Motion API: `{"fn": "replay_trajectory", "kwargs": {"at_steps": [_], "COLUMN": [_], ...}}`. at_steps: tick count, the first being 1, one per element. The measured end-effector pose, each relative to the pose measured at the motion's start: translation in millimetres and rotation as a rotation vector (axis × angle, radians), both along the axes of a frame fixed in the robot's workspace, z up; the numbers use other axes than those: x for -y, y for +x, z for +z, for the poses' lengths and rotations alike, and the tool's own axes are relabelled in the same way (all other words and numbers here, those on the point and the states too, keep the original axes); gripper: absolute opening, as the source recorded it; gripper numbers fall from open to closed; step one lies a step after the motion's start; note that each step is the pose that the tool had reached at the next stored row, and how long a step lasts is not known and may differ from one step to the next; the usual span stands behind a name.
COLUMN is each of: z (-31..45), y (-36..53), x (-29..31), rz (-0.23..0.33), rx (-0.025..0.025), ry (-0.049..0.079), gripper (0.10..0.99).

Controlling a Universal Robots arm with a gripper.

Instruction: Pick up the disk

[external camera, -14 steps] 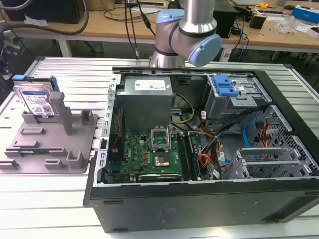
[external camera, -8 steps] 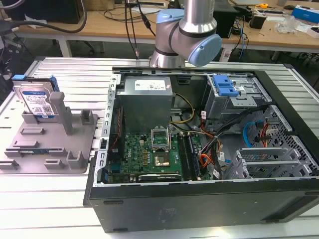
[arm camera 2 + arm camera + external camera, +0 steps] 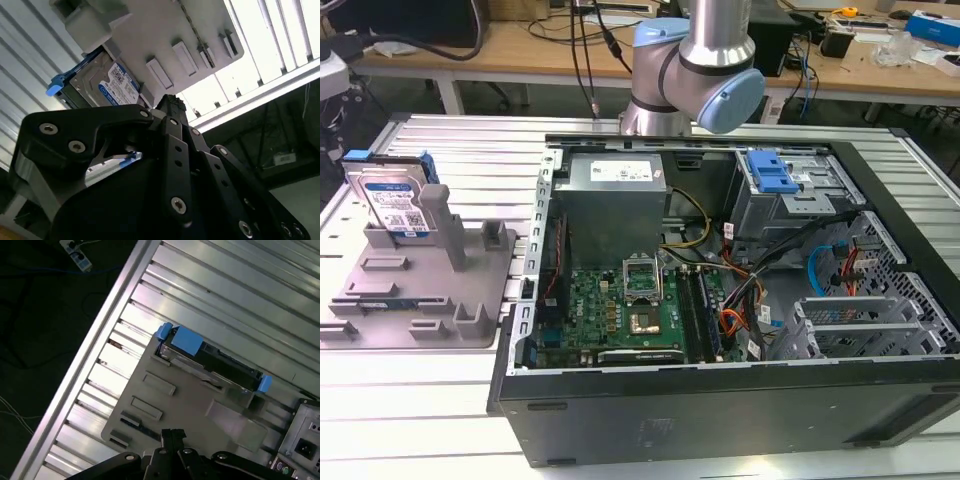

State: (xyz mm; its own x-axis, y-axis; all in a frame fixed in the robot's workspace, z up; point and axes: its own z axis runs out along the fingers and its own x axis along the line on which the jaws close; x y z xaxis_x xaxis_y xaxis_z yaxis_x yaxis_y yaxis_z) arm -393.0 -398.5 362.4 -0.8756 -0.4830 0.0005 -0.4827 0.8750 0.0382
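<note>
Exterior view: the disk [image 3: 395,200] is found standing on edge in the grey fixture [image 3: 420,300], at the exterior view's left, beside the computer case [image 3: 720,300].
Second wrist view: the gripper [image 3: 170,102] is seen closed together, empty, apart from the disk.
First wrist view: the disk's upper edge is exposed.
Recommendation: the jaws should be opened and squared across the flat faces, clear of the upright post [image 3: 455,235].

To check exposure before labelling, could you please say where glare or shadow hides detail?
Second wrist view: glare washes out the table slats beside the grey fixture, and the claw is dark against them; first wrist view: the slats gleam but the disk is unaffected; exterior view: evenly lit.
</note>
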Motion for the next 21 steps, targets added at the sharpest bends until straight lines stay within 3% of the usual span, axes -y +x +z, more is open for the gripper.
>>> {"fn": "replay_trajectory", "kwargs": {"at_steps": [1, 10, 11, 13, 14, 19, 21], "z": [-0.2, -1.4, -1.6, -2.2, -2.5, -3.0, -3.3], "y": [0.0, 0.0, 0.0, 0.0, 0.0, 0.0, 0.0], "x": [0.0, 0.0, 0.0, 0.0, 0.0, 0.0, 0.0], "rz": [0.047, 0.263, 0.306, 0.393, 0.437, 0.535, 0.598], "rx": [0.0, 0.0, 0.0, 0.0, 0.0, 0.0012, 0.0021], "ry": [0.0, 0.0, 0.0, 0.0, 0.0, -0.001, -0.001], "gripper": [0.106, 0.114, 0.235, 0.357, 0.482, 0.482, 0.482]}}
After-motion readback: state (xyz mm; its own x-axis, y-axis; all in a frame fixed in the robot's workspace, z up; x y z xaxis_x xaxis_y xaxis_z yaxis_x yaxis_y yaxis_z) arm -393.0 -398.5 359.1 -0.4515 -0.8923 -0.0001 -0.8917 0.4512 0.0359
